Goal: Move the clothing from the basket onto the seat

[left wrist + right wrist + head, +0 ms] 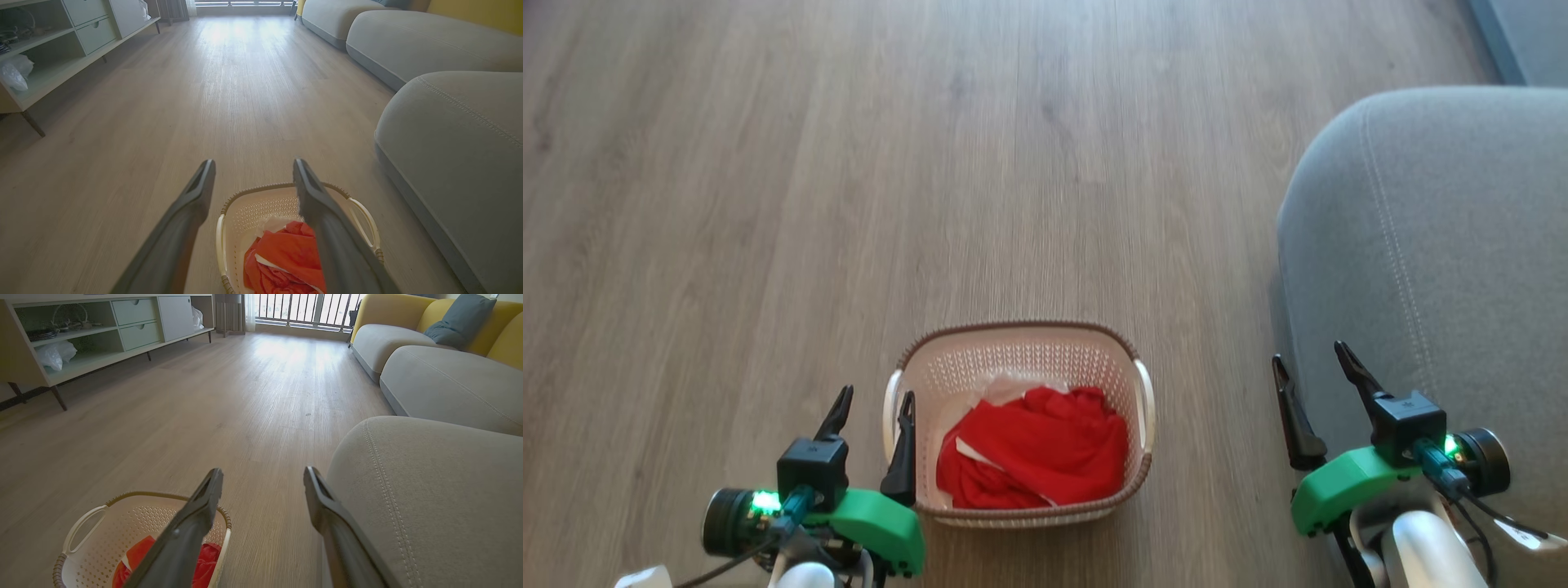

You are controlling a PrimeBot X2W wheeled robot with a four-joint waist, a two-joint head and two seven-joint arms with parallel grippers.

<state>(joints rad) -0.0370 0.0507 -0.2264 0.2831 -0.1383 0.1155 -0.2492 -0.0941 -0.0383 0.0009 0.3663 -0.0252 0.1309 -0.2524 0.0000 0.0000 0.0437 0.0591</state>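
The wood-plank floor (768, 204) carries the basket (1013, 359), with the grey seat (1421, 229) standing near it.

We're looking down the left gripper (253, 163), its two dark fingers spread wide with nothing between them. Below sits the cream basket (249, 212) on the wooden floor (229, 90), and the right finger crosses in front of its far rim. Red clothing (286, 253) with white trim is bunched inside, towards the camera. Close by on the right is the grey seat (457, 143), stitching along its rounded edge. More grey cushions (416, 41) line up beyond it. A shelf unit (61, 49) runs along the left, with a plastic bag (14, 71) on one shelf.
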